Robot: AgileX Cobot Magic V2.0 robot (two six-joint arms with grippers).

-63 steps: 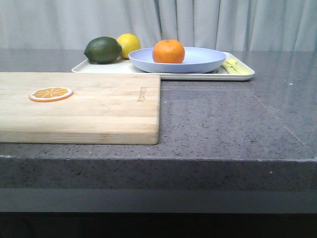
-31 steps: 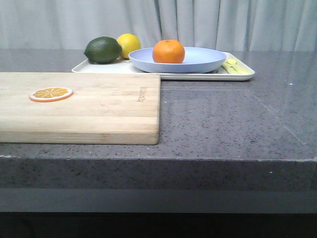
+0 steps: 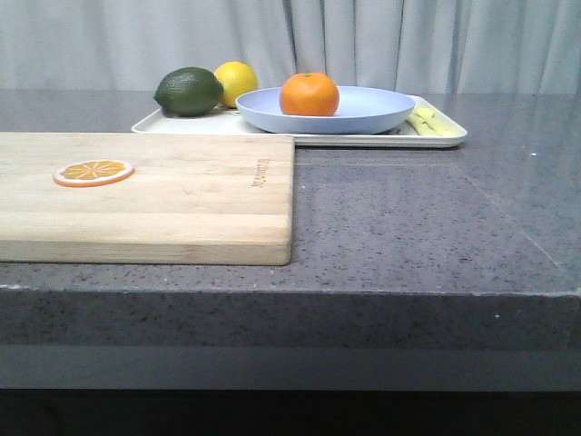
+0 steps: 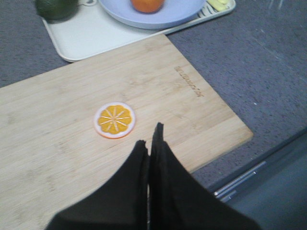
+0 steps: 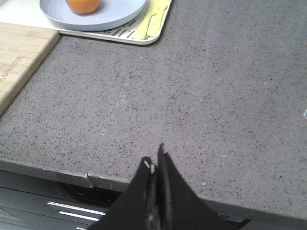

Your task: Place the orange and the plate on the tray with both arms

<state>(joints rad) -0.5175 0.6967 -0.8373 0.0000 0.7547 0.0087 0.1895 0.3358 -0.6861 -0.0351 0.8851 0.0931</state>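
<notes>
Orange (image 3: 309, 94) sits in plate (image 3: 325, 110) on tray (image 3: 438, 138) at worktop's far edge, so my left gripper (image 4: 149, 140) and right gripper (image 5: 156, 163) hang pressed together, empty.

The orange (image 3: 310, 94), whole, round and bright, sits in the plate (image 3: 372, 111), left of its centre. The plate is 1 wide, shallow, pale lavender-blue dish resting flat on the tray (image 3: 182, 125), an off-white rectangle with a low rim lying on the desk (image 3: 408, 227).
</notes>
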